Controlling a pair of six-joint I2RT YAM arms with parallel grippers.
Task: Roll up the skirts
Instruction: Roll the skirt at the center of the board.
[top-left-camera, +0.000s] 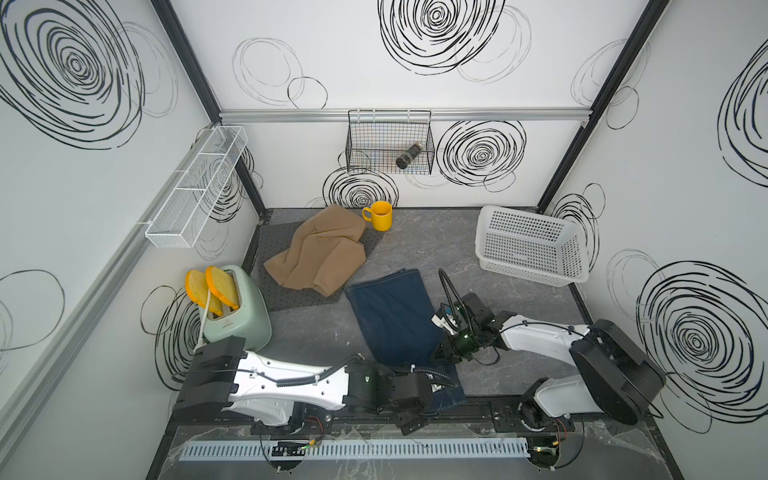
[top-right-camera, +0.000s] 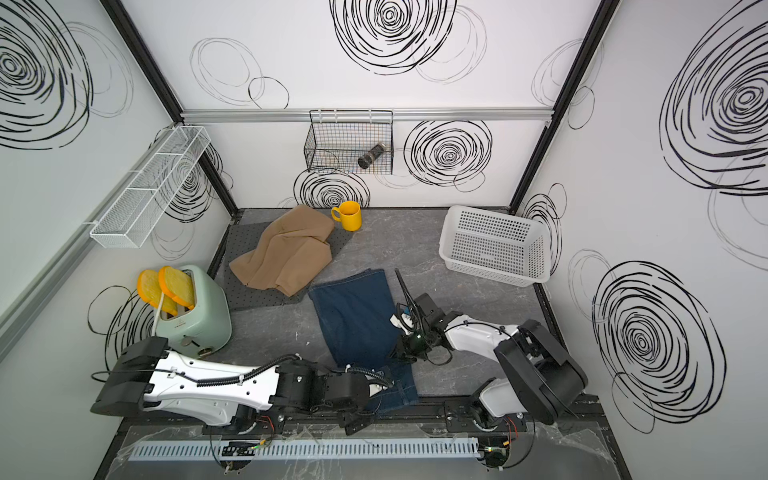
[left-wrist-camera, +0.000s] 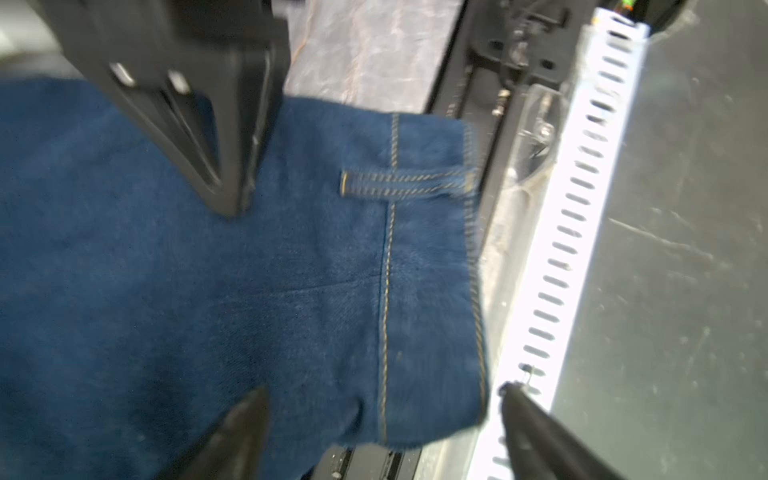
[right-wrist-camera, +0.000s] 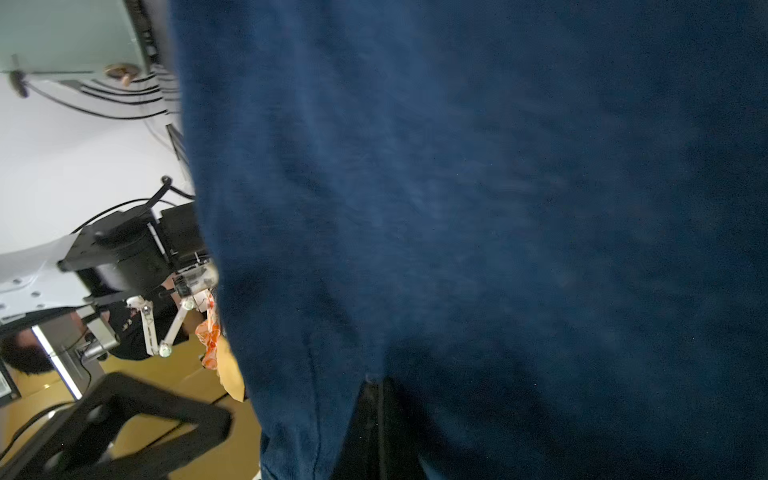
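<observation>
Denim skirt, right arm low, fingers pinching

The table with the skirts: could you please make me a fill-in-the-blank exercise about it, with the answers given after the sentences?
The mug beside the tan skirt is ___ in colour.
The toaster holds ___ slices of toast.
The left gripper is ___ above the denim skirt.
The right gripper is ___ on that skirt's edge.
Missing words: yellow, two, open, shut.
</observation>
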